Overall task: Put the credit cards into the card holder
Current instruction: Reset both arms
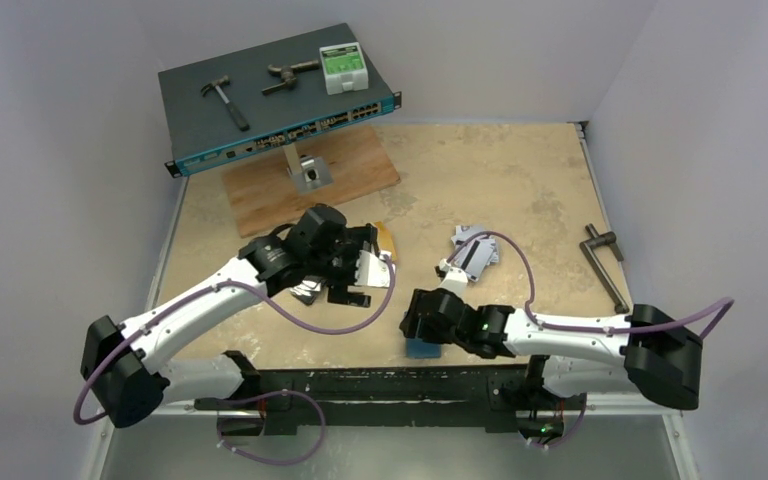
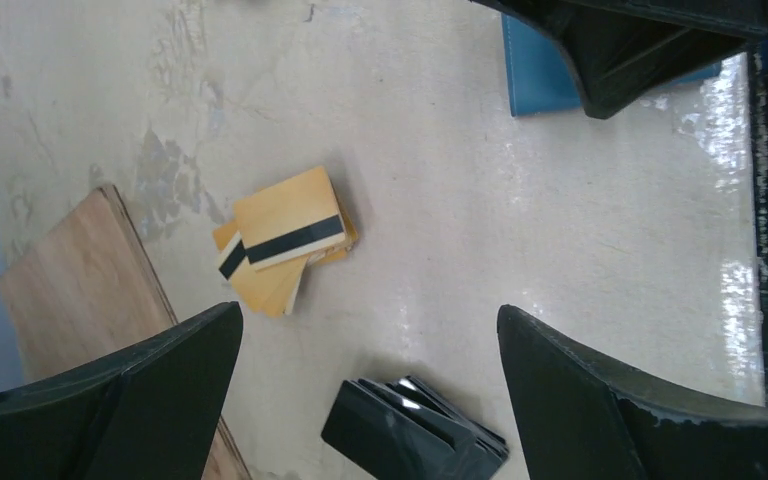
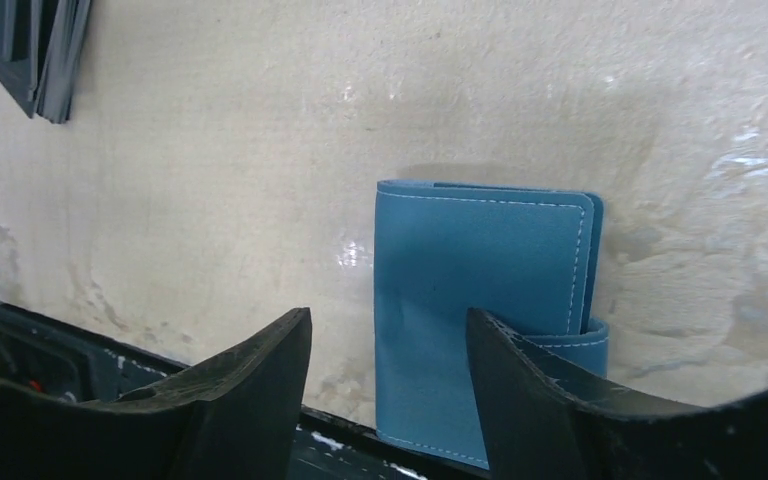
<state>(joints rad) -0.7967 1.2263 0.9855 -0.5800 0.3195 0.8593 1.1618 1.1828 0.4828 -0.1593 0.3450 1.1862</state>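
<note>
The teal card holder lies closed and flat at the near edge of the bench, with pale stitching along its border and a strap wrapping one corner. The right end effector hangs over it with its jaws partly apart, gripping nothing. One finger hides the holder's lower right part, and I cannot tell whether it touches the leather. Further out, gold-orange credit cards with dark stripes lie fanned beside a wooden board, and a black card stack sits near them. The left end effector is spread wide above these, empty. Silver-grey cards lie beyond the right arm, too small to make out.
</note>
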